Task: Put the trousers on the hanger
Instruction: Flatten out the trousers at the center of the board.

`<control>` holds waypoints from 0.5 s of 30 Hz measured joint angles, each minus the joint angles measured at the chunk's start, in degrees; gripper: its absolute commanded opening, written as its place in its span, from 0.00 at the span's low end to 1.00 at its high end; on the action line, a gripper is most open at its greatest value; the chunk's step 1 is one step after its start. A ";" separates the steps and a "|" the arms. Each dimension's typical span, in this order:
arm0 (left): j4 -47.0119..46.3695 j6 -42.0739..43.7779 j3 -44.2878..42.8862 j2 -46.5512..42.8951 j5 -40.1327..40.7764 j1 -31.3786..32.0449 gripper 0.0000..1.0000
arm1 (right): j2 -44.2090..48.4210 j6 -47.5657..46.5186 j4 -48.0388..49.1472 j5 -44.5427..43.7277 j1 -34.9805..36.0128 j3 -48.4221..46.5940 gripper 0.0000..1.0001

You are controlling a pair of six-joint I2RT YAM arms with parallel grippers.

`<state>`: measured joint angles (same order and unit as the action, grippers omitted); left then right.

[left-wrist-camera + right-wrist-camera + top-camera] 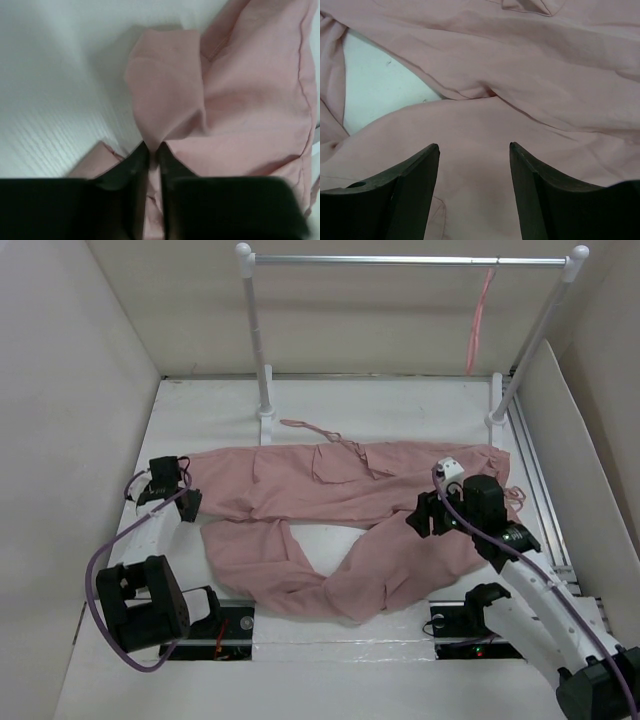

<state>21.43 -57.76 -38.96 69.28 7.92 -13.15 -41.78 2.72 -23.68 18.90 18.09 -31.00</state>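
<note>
At the left, the left gripper [152, 148] is pinched tight on the left end of the dusty-pink trousers [340, 502] spread across the white table [400, 405], the right gripper [474, 148] hangs over them wide apart and empty, and the pink hanger [478, 325] dangles from the garment rail [400, 259] far right.

the left gripper [152, 148] has its two dark fingers [131, 165] pressed almost together on a pinched-up fold of the dusty-pink trousers [240, 100], whose cloth bunches upward from the tips and spreads right, a seam near its edge, over the white table [55, 75].
</note>
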 measured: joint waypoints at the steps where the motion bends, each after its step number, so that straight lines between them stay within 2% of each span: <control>1: -0.66 -0.39 0.31 0.00 -0.24 0.00 0.00 | -0.59 -0.07 0.15 -0.31 0.00 0.04 0.64; 5: -1.90 0.11 -0.94 -0.37 -0.63 0.76 0.00 | -3.21 -0.35 1.77 -0.50 0.13 1.03 0.67; 9: 1.33 3.26 -10.60 -1.68 2.58 4.74 0.00 | -7.74 -0.61 3.56 -0.98 0.44 2.60 0.75; 12: 1.33 6.60 -19.76 -3.67 4.55 8.72 0.00 | -10.80 -0.94 4.85 -1.70 0.42 3.15 0.76; 15: 0.22 9.38 -20.74 -7.74 4.68 11.17 0.00 | -13.94 -1.36 6.64 -1.99 0.44 3.15 0.77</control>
<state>21.65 -48.38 -59.70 61.54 12.60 -1.98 -55.72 1.37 -17.04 16.91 18.52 -27.86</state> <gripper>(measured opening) 0.003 0.765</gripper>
